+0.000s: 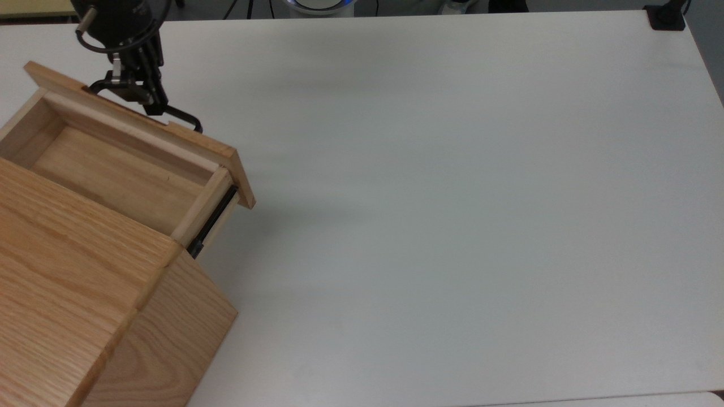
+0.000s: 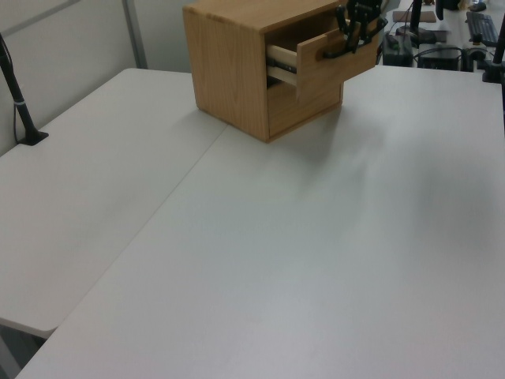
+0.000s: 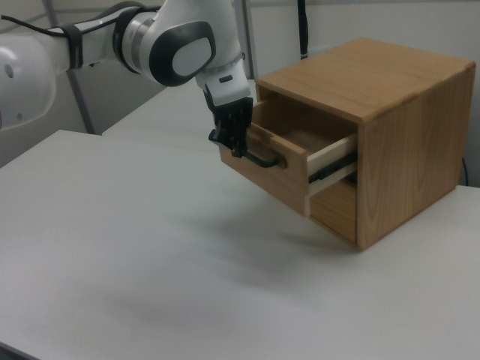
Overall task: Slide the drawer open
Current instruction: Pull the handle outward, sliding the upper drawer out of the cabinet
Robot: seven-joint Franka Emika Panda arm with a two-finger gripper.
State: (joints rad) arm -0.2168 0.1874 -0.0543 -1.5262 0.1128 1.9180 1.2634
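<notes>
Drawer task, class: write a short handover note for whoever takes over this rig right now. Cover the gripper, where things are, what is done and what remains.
Gripper: shut on the handle of the drawer.
Drawer: upper one of the cabinet, pulled well out; its inside looks empty in the top view, and a black side rail is exposed. The lower drawer is closed.
Done: the slide-open is largely complete.
Left: probably only a little more pull if full extension is wanted, then release the handle and back away.

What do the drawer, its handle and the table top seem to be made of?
Drawer: light wood, probably oak, with visible grain and a matt finish. Handle: thin black bar, likely metal, though painted plastic is possible. Table top: smooth pale grey-white sheet, probably laminate, with a faint sheen.
</notes>
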